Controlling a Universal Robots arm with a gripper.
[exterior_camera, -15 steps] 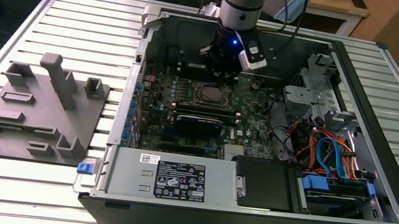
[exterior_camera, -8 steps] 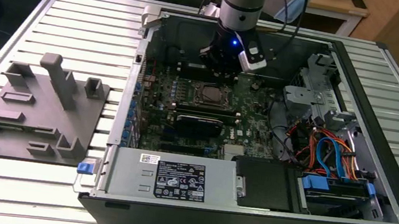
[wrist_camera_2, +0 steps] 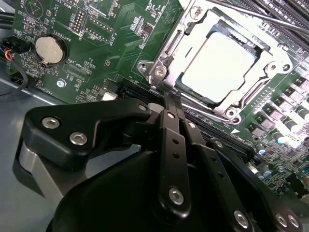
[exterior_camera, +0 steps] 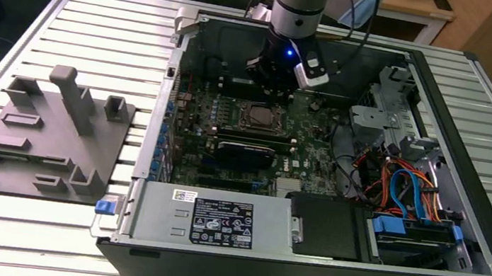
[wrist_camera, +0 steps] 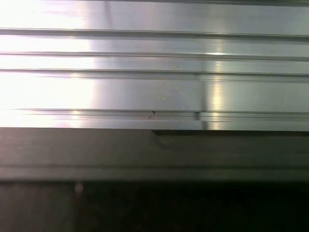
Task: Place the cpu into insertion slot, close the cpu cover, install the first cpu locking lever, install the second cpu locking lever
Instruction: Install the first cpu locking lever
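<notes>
In the exterior view my gripper (exterior_camera: pixel 277 84) hangs inside the open computer case, just behind the insertion slot (exterior_camera: pixel 259 116) on the green board. The second wrist view shows my gripper (wrist_camera_2: pixel 172 96) shut. Its two thin black fingers (wrist_camera_2: pixel 167 116) are pressed together, and their tips are at a corner of the slot's silvery rim (wrist_camera_2: pixel 150 68). The cpu (wrist_camera_2: pixel 219 60) lies flat in the slot, its metal top glaring bright. The cpu cover (wrist_camera_2: pixel 170 46) lies down around it as a frame. A thin metal lever (wrist_camera_2: pixel 241 10) runs along the slot's far side. I cannot tell whether the fingertips pinch anything.
A grey fixture block (exterior_camera: pixel 47 133) sits on the slatted table at the exterior view's left. A power supply (exterior_camera: pixel 216 221), coloured cables (exterior_camera: pixel 401 187) and a drive bay crowd the case front. A coin battery (wrist_camera_2: pixel 49 50) and long black slots (wrist_camera_2: pixel 227 145) flank the socket.
</notes>
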